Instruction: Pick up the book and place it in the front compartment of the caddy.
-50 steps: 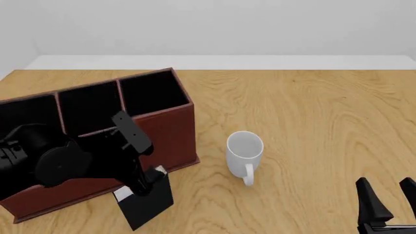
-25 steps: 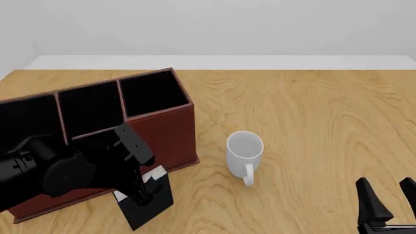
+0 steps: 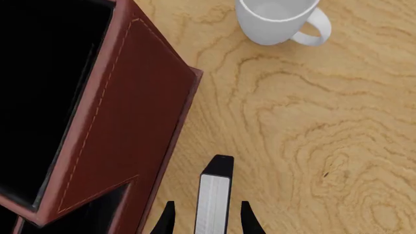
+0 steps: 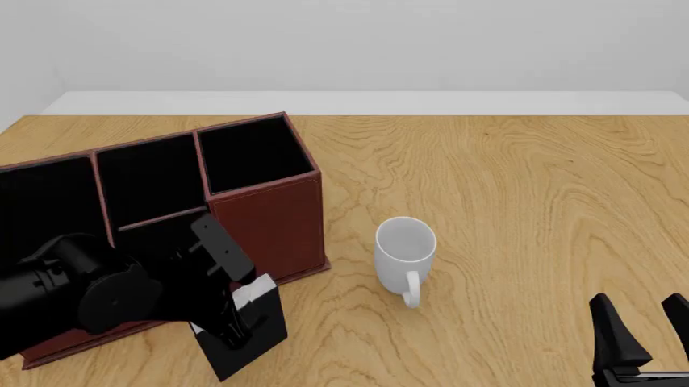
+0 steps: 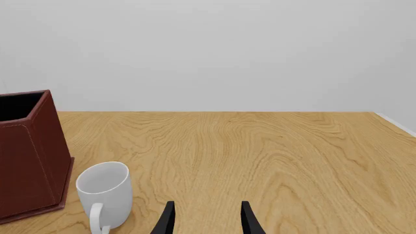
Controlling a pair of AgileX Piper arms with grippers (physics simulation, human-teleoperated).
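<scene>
The black book stands on edge on the table just in front of the caddy, its white page strip facing up. My left gripper is open and low over the book, one finger on each side, with a small gap on both sides in the left wrist view. The reddish-brown caddy has black-lined compartments, and my left arm hides much of its low front part. My right gripper is open near the table's front right edge, holding nothing.
A white mug stands upright to the right of the caddy, its handle toward me; it also shows beyond the book and beside the caddy's end. Bare wood table spreads to the right and behind.
My left arm has come down and forward, bringing its fingers from above the book to either side of it. The book, mug and right arm have not moved.
</scene>
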